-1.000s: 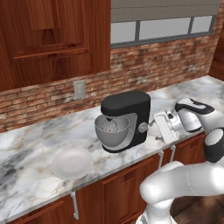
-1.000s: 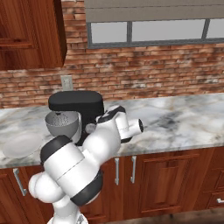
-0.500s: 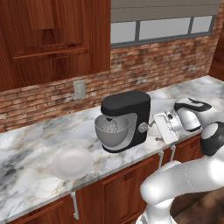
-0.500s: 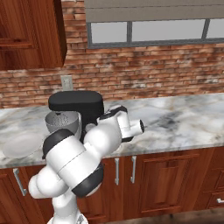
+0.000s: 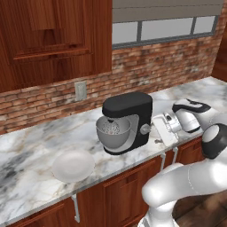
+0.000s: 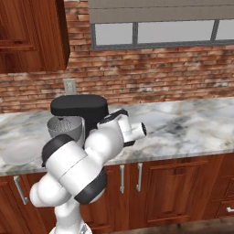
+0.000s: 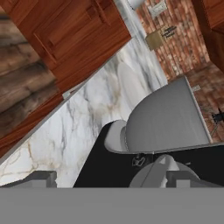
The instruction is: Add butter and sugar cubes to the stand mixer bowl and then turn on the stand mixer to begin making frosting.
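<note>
Stand mixer (image 5: 129, 120) sat mid-worktop as we edged our gripper (image 7: 109, 177), fingers still apart and empty, toward its knob (image 5: 144, 129).

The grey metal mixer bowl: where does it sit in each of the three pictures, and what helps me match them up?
Left base view: the round grey metal mixer bowl sits near the middle, under the head of the blocky black stand mixer.
Right base view: the bowl is at the left, partly behind the white arm.
Hand view: the bowl looms large at centre right, rolled sideways.
Shared landmark: the flat white round plate on the marble counter beside the bowl.
</note>
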Available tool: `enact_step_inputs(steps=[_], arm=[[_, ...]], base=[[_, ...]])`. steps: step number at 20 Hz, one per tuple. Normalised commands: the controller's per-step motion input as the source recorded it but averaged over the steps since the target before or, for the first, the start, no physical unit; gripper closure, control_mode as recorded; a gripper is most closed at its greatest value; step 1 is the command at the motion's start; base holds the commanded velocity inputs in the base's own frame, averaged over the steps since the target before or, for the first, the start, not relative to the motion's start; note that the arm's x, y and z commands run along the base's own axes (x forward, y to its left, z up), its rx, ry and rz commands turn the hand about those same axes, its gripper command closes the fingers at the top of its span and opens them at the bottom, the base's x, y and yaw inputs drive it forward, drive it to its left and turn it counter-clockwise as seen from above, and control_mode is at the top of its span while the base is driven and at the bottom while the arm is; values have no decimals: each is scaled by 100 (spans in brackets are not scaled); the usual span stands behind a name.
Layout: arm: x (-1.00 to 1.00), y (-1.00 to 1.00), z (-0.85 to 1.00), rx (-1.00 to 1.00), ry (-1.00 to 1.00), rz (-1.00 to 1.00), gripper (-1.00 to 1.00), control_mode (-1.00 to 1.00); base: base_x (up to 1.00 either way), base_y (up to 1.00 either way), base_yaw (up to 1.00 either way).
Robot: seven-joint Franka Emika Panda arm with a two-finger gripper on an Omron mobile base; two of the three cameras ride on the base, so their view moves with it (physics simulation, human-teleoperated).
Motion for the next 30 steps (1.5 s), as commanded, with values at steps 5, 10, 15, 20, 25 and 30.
enact_step_inputs(steps=[5, 10, 15, 20, 25, 30], arm=[[0, 1, 0, -1, 0, 0, -100, -100], [1, 0, -1, 0, 0, 0, -100, -100], [10, 6, 0, -1, 0, 0, -100, -100], [20, 2, -1, 0, 0, 0, -100, -100], [17, 0, -14, 0, 0, 0, -100, -100], [28, 1, -13, -1, 0, -1, -100, -100]], base=[[0, 0, 0], [0, 0, 0], [0, 0, 0], [0, 0, 0], [0, 0, 0], [0, 0, 0]])
